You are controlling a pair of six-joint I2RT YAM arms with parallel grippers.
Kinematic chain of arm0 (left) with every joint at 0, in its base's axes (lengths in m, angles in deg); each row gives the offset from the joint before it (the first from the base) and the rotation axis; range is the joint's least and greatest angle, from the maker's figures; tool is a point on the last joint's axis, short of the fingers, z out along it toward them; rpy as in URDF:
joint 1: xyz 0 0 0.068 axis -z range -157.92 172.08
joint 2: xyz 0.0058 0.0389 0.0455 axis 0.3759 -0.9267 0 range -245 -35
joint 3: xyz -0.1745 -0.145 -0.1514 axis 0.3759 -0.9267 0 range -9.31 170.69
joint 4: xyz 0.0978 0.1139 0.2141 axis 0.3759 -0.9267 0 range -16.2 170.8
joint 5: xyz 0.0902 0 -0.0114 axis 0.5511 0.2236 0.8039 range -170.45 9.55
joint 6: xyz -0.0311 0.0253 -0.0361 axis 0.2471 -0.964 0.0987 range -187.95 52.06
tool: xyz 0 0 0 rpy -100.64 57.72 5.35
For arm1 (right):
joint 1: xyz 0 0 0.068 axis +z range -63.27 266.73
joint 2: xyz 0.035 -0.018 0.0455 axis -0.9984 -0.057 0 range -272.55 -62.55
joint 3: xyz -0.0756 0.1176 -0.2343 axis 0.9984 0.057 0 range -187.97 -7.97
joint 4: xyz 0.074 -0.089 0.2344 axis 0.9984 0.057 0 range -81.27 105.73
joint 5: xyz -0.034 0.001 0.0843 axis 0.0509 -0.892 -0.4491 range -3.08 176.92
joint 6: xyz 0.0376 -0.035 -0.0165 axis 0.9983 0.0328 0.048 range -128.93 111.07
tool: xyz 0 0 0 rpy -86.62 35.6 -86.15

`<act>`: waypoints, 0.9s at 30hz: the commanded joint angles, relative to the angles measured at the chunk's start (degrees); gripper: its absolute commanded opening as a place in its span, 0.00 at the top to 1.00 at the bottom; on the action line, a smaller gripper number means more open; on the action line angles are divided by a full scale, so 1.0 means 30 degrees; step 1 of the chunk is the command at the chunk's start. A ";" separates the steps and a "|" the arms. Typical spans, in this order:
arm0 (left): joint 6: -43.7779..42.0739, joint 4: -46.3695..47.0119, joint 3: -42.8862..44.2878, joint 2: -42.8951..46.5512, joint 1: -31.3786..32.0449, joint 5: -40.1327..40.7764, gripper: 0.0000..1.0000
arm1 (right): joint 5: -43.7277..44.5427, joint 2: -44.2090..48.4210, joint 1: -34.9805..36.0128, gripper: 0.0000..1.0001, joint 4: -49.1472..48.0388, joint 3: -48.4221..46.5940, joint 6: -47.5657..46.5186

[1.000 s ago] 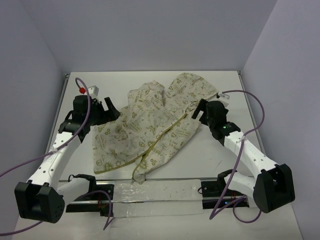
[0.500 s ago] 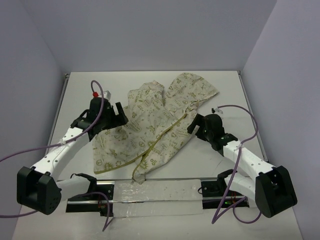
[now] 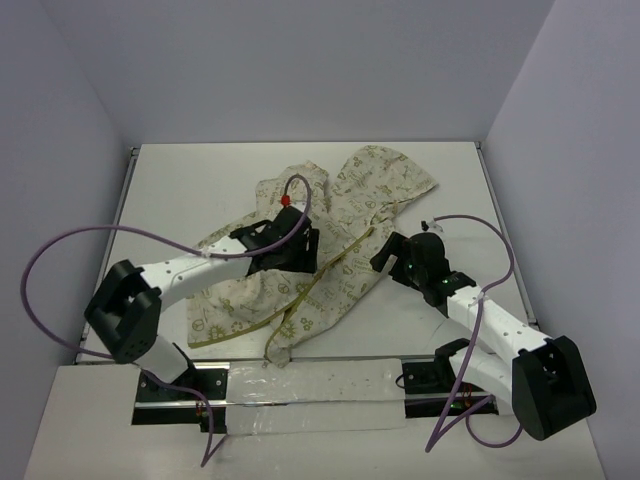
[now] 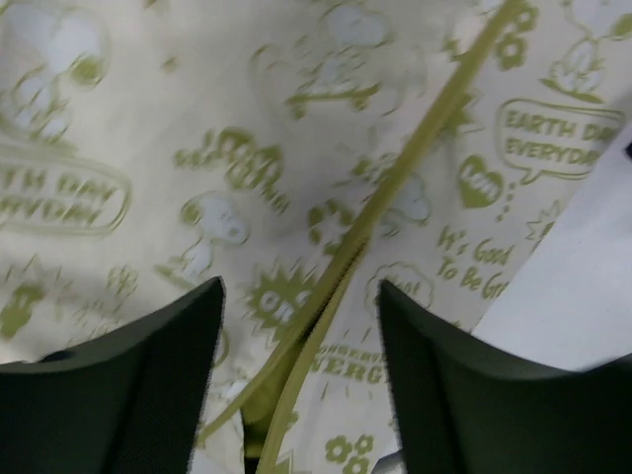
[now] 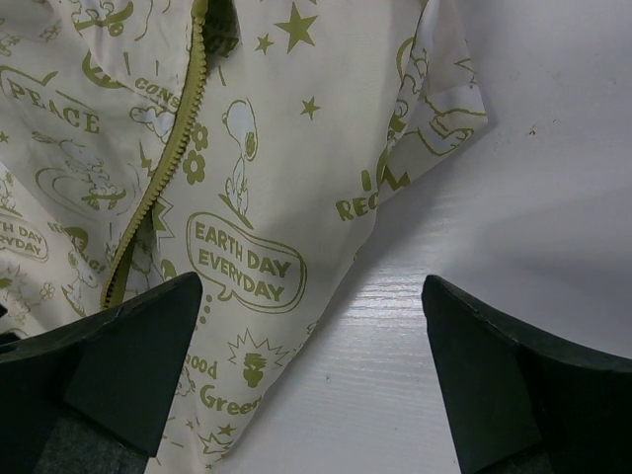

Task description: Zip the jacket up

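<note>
- Left gripper [image 4: 298, 296] moved in over jacket's [image 3: 350, 200] middle; spread wide, empty.
- Right gripper [image 5: 311, 286]: spread, empty, over right hem.
- Jacket: centre of table [image 3: 450, 180], unzipped; light, limp; pinch cloth beside zipper [image 4: 395, 186].

L gripper [image 4: 298, 331] & R gripper [image 5: 312, 331] both spread wide.

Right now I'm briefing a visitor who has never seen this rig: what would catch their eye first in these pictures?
The cream jacket, printed with olive cartoon motifs, lies crumpled mid-table on the white table, and its olive zipper looks undone. Both arms reach over it with open jaws: the left end effector above the zipper, the right end effector above the jacket's edge where cloth meets bare table.
</note>
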 commanded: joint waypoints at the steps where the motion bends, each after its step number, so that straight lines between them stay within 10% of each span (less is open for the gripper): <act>1: -0.0815 0.1393 0.2795 -0.1732 0.0197 -0.0829 0.35 | 0.0187 0.0152 0.0127 0.00 -0.0575 -0.0060 0.0220; 17: -0.2312 0.0884 0.5991 -0.6081 0.0983 -0.1252 0.22 | -0.0726 -0.0836 0.0127 0.00 -0.1213 0.0011 0.1242; 27: -0.2291 -0.0060 0.6826 -0.7142 0.1071 0.0361 0.33 | -0.1500 -0.1710 0.0127 0.00 -0.1677 -0.0151 0.2211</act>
